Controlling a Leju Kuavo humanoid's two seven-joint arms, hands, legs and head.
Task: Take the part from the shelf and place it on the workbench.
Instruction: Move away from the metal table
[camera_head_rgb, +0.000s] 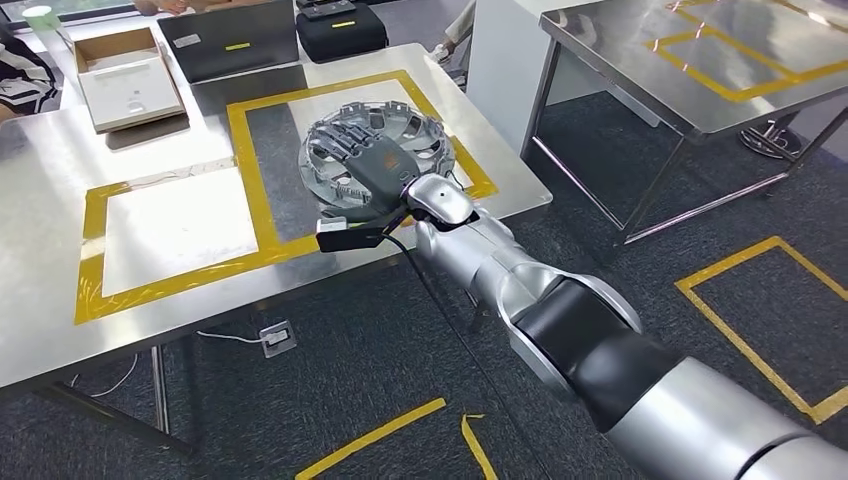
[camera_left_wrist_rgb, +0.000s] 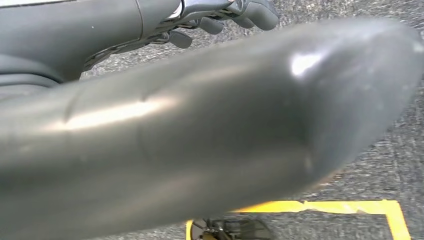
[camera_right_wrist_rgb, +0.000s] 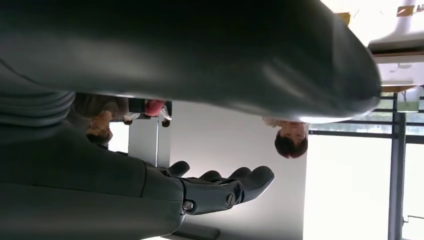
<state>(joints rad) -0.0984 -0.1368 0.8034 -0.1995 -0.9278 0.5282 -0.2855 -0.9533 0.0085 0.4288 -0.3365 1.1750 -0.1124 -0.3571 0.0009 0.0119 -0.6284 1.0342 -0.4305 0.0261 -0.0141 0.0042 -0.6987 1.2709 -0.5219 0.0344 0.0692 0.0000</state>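
Here the right hand (camera_head_rgb: 365, 165) lay spread flat over the round silver spoked wheel-cover part (camera_head_rgb: 437, 152), which sat on the steel surface (camera_head_rgb: 180, 225) inside the yellow-taped square (camera_head_rgb: 240, 150); whether the fingers gripped it I could not tell. The release looked best done by opening fully and lifting straight up, so the part stayed put. The left hand (camera_left_wrist_rgb: 240, 12) hung near the floor, fingers curled on nothing.

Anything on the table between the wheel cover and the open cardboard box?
In the head view, between the wheel cover and the cardboard box lie only bare steel tabletop and a yellow tape line.
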